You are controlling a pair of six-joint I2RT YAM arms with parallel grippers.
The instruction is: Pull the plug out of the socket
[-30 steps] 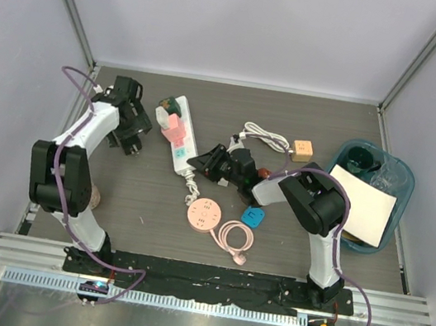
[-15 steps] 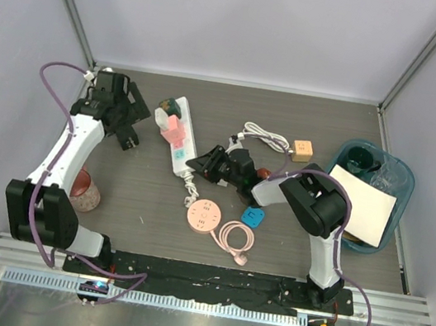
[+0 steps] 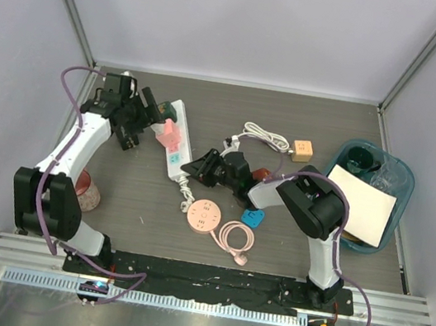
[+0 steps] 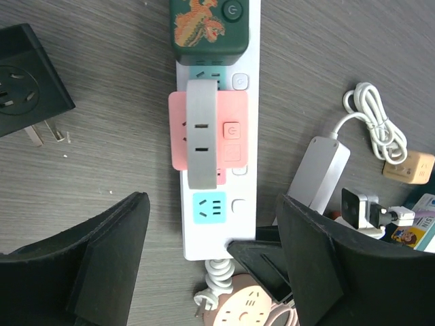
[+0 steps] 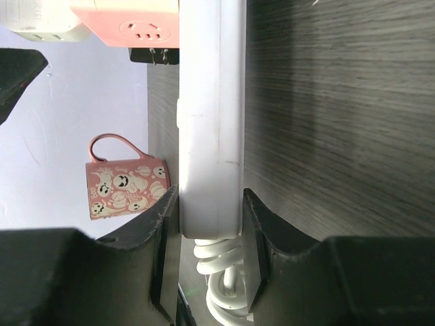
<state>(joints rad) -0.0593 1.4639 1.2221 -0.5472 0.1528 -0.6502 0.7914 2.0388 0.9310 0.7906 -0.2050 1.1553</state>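
A white power strip (image 3: pixel 174 146) lies on the table's left half. A pink adapter (image 4: pixel 207 129) with a grey plug (image 4: pixel 202 132) on top sits in the strip (image 4: pixel 214 224). A dark green cube plug (image 4: pixel 207 30) sits at its far end. My left gripper (image 4: pixel 211 265) is open and hovers just left of the strip, touching nothing; in the top view it (image 3: pixel 152 114) is beside the grey plug and the green cube. My right gripper (image 5: pixel 209 224) is shut on the strip's cable end (image 5: pixel 207 136), also seen from above (image 3: pixel 194 167).
A black adapter (image 4: pixel 27 81) lies left of the strip. A round pink socket (image 3: pixel 206 214), a pink coiled cable (image 3: pixel 235 237) and a blue piece (image 3: pixel 253 216) lie nearer. A white charger cable (image 3: pixel 264 137), a wooden cube (image 3: pixel 302 150) and a teal bin (image 3: pixel 392 171) are right. A pink mug (image 3: pixel 86 191) stands left.
My left gripper has swung right, from beside the black adapter to just left of the strip. The right gripper and the strip's near end have shifted slightly left.
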